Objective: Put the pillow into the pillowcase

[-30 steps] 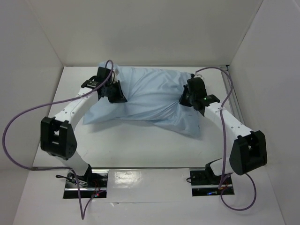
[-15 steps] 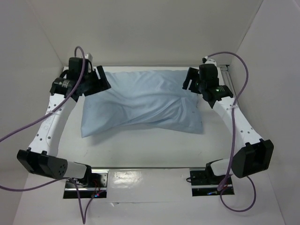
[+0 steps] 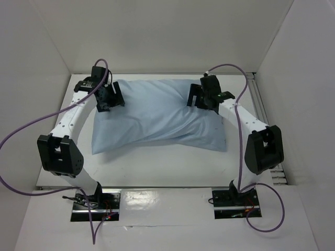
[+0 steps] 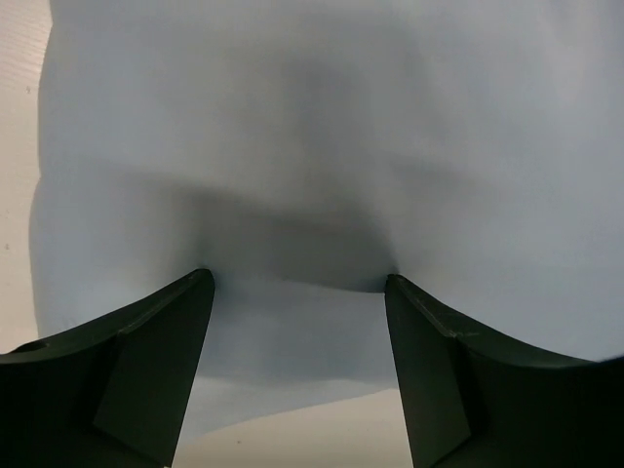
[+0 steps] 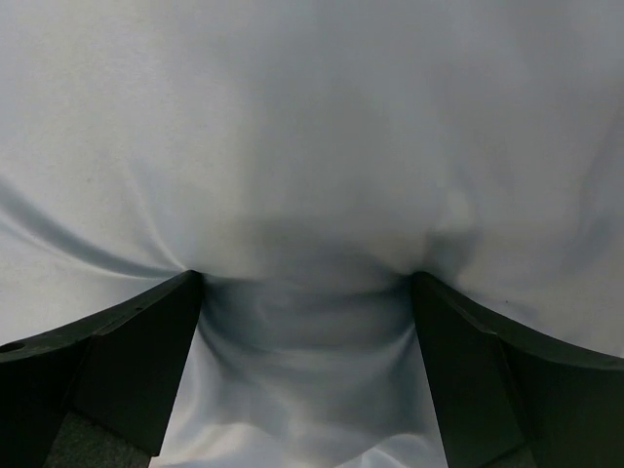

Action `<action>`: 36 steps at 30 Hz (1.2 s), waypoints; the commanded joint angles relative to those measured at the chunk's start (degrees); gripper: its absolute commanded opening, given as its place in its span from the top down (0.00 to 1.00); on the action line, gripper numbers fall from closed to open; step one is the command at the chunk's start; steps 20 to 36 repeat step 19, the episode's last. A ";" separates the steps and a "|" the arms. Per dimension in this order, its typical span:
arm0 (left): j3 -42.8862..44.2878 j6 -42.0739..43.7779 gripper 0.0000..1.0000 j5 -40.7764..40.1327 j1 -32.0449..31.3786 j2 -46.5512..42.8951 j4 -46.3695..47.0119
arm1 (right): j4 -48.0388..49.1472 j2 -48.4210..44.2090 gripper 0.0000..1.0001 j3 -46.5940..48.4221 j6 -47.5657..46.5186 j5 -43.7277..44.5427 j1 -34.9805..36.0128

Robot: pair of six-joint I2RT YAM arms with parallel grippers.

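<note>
Since no white cushion shows anywhere, I judge the pillow is already inside: the pillowcase point(image 3: 157, 119) lies plump and full on the table point(image 3: 157, 170), reaching from under one gripper across to the other and well toward the arm bases. The work in hand looks like the last seating and smoothing, not the stuffing.

The left gripper point(image 4: 297, 281) sits on the case's far left corner, its fingers point(image 4: 161, 341) spread wide with the tips dug into the blue cloth, a shallow dent between them. The right gripper point(image 5: 307, 281) sits on the far right corner in the same way, fingers point(image 5: 136, 341) apart, creases fanning out from each tip. Neither pinches anything.

I can't tell where the case's open end is. Next I'd either close on a fold and tug the cloth snug over the corners, or lift both arms straight off without dragging the fabric.
</note>
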 commanded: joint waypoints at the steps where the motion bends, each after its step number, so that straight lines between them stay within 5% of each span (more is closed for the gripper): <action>1: -0.59 1.03 0.16 1.15 0.94 -1.87 1.45 | -3.29 2.73 0.06 1.28 0.27 2.92 -1.52; 9: 6.52 2.35 0.11 3.43 0.94 -13.63 -1.01 | -9.10 -15.79 0.00 7.53 2.71 20.57 3.24; 15: 1.79 2.88 0.10 8.17 0.94 -25.48 1.62 | -19.03 -24.24 0.00 6.21 6.24 34.99 1.92; 19: -3.83 4.10 0.08 10.21 0.94 -30.77 5.48 | -21.15 -32.14 0.00 0.69 6.42 37.28 0.86; 36: -3.83 4.10 0.08 10.21 0.94 -30.77 5.48 | -21.15 -32.14 0.00 0.69 6.42 37.28 0.86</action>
